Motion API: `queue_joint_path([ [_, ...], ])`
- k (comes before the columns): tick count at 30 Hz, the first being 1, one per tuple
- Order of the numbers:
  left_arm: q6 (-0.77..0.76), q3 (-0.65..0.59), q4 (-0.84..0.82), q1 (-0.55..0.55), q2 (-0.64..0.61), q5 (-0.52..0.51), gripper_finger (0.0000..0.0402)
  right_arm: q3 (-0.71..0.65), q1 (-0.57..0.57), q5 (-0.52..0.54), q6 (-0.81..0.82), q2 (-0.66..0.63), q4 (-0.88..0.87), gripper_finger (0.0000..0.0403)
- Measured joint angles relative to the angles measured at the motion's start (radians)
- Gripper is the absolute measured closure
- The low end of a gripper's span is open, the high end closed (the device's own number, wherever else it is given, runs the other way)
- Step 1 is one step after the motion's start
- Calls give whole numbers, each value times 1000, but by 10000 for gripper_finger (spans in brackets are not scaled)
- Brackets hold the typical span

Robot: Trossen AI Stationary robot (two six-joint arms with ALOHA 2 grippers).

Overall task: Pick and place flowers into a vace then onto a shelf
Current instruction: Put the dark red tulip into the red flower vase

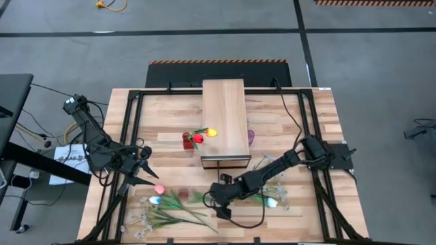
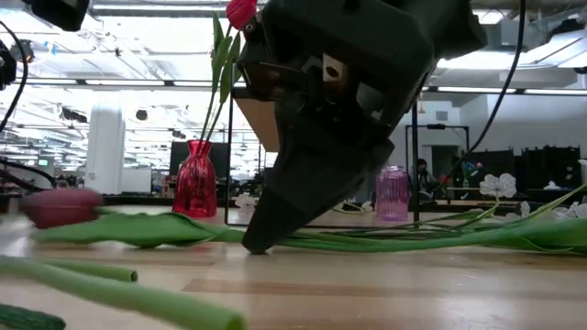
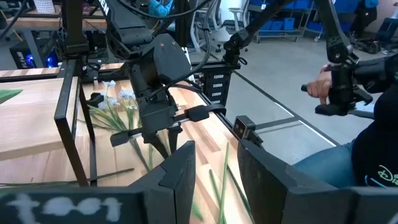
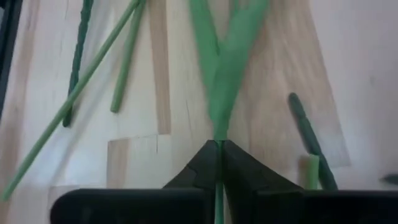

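Observation:
Several flowers (image 1: 170, 207) lie on the slatted tabletop near its front edge, among them a pink tulip (image 1: 159, 189) and pale blossom sprays (image 1: 143, 221). A red vase (image 1: 189, 141) with a red and a yellow tulip (image 1: 204, 134) stands left of the shelf (image 1: 225, 119). A purple vase (image 1: 251, 136) stands at the shelf's right. My right gripper (image 1: 215, 197) is down at the table among the stems, shut on a green stem (image 4: 218, 118). My left gripper (image 1: 141, 170) hovers open and empty at the table's left. My right gripper pinches a green stem (image 4: 218, 132) between its two fingertips (image 4: 202, 158), just below where its leaves (image 4: 233, 56) branch off. The fingers come from above, pointing steeply down (image 2: 260, 240). The stem and leaves lie flat on the tabletop.
The shelf's thin black frame (image 1: 225, 160) stands just behind my right gripper. More loose stems (image 4: 81, 93) lie around the held one. Blossoms (image 1: 272, 201) lie under my right arm. A person sits beyond the table (image 3: 348, 81). The black table frame (image 1: 129, 136) runs along both sides.

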Motion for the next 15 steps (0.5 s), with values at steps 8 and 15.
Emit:
queue_joint_path([
  [8,-11,0,-1,0,0,1,292,-13,65,90,-29,-145,-90,400],
  [15,15,0,0,0,0,0,292,-10,156,319,-174,-280,-6,401],
])
